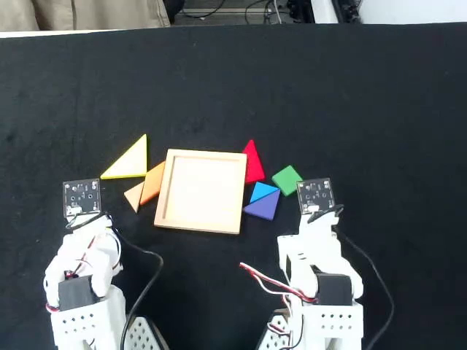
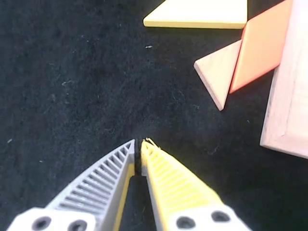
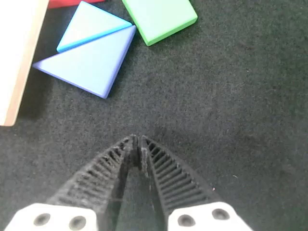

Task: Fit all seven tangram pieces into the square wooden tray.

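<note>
Currently I count: tray point(image 1: 203, 189); yellow point(image 1: 130, 163), orange point(image 1: 153, 182), tan point(image 1: 135, 195) pieces off its left; red point(image 1: 252, 162), green point(image 1: 287, 179), blue point(image 1: 263, 192), purple point(image 1: 264, 207) off its right; left gripper point(image 2: 139, 147), right gripper point(image 3: 137, 144) closed, empty.

Tray point(image 1: 161, 197) left edge: yellow triangle point(image 1: 130, 162), orange piece point(image 1: 153, 182) and pale triangle point(image 1: 134, 195) crowd it, orange touching
Tray right edge: red triangle point(image 1: 252, 162), blue triangle point(image 1: 263, 192), purple triangle point(image 1: 263, 208), green square point(image 1: 287, 179) clustered close
Tray far and near edges: open black cloth point(image 1: 292, 87) for approach
</note>
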